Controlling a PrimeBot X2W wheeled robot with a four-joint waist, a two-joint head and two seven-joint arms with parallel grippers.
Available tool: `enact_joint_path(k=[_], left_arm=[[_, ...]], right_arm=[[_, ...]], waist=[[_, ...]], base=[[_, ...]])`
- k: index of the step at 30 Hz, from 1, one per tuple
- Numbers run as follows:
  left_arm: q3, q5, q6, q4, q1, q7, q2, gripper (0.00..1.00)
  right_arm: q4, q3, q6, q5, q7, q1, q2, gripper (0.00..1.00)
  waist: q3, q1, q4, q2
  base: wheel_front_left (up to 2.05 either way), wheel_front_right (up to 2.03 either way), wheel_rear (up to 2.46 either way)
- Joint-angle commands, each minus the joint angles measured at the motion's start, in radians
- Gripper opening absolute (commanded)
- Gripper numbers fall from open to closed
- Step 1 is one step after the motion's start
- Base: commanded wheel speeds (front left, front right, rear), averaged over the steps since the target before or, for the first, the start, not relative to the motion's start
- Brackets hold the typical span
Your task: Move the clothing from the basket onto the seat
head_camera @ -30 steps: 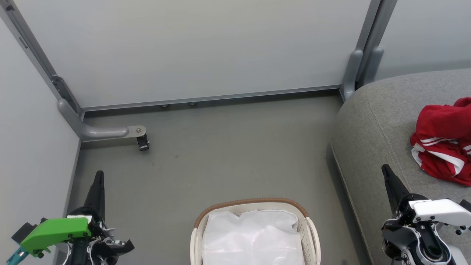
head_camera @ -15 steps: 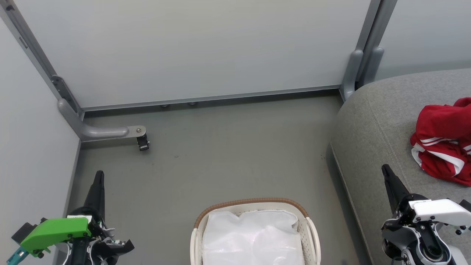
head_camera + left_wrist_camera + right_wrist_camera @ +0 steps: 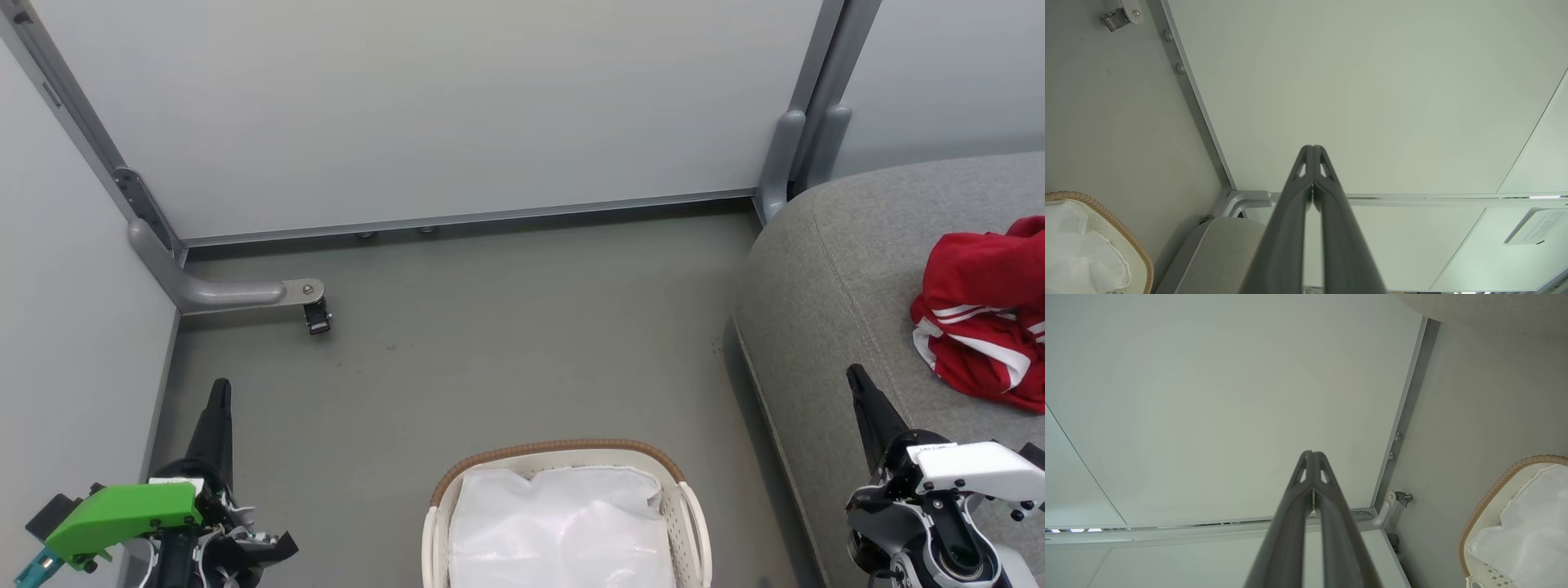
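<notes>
Item 1, clothing (image 3: 984, 306): red with white stripes, heaped in a crumple on the seat (image 3: 824, 269), well in from its rounded near corner. Judged soft, light, limp and unbreakable. The fabric would likely drape and slide, so best pinched at a raised fold on top of the heap, not at a flat hem.

Item 2, basket (image 3: 555, 447): on the floor (image 3: 490, 351) beside the seat's edge, between my claws. A white sheet (image 3: 563, 523) covered its inside; I could not tell whether anything red lay beneath.

Item 3, left claw (image 3: 219, 388): fingers pressed together, gripping nothing, over the floor's left edge.

Item 4, right claw (image 3: 853, 374): likewise closed and bare, over the seat's near edge, apart from the clothing.

Item 5, obstacles: a caster (image 3: 317, 317) on a bracket near the floor's far left corner, well away. Judged that the sheet alone would hinder a reach into the basket.
</notes>
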Motion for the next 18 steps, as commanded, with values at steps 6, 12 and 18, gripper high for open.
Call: enact_joint_path(k=[6, 12, 18], left_arm=[[0.002, -0.003, -0.006, -0.003, -0.012, 0.004, 0.007, 0.0], [0.002, -0.003, -0.006, -0.003, -0.012, 0.004, 0.007, 0.0], [0.002, -0.003, -0.006, -0.003, -0.012, 0.004, 0.007, 0.0]], right_arm=[[-0.003, -0.002, 0.0, 0.003, 0.003, 0.01, -0.006, 0.0], [-0.003, -0.001, 0.0, 0.004, 0.003, 0.01, -0.006, 0.0], [-0.003, -0.001, 0.0, 0.004, 0.003, 0.01, -0.006, 0.0]], waist=[[0.0, 0.0, 0.0, 0.0093], [0.0, 0.0, 0.0, 0.0093], [0.0, 0.0, 0.0, 0.0093]], base=[[0.0, 0.0, 0.0], [0.0, 0.0, 0.0], [0.0, 0.0, 0.0]])
